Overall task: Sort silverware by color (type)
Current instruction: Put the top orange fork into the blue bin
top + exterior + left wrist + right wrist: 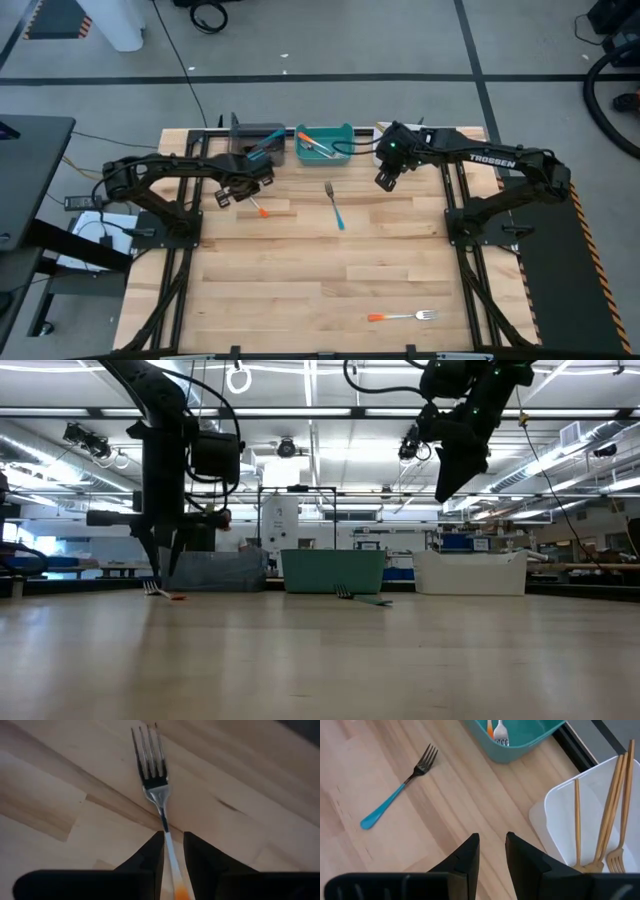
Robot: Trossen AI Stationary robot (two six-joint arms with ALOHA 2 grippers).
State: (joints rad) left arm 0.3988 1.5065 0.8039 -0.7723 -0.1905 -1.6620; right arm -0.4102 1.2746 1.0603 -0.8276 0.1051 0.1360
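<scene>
An orange-handled fork (152, 775) lies flat on the wooden table (300, 290), left of centre, also visible in the high view (260, 209). My left gripper (173, 836) points down over it, open. Its fingers stand on either side of the fork's slim neck, low near the tabletop (160, 582). A blue-handled fork (395, 795) lies flat at the table's middle (334, 206). My right gripper (492, 837) hangs open and empty high above the table (385, 180), between the blue fork and the white bin (555, 805).
At the far edge stand a grey bin (258, 133), a teal bin (349, 140) holding orange-handled forks, and the white bin holding gold forks (615, 795). Another orange-handled fork (400, 316) lies near the front edge. The arms' frames flank the table's sides.
</scene>
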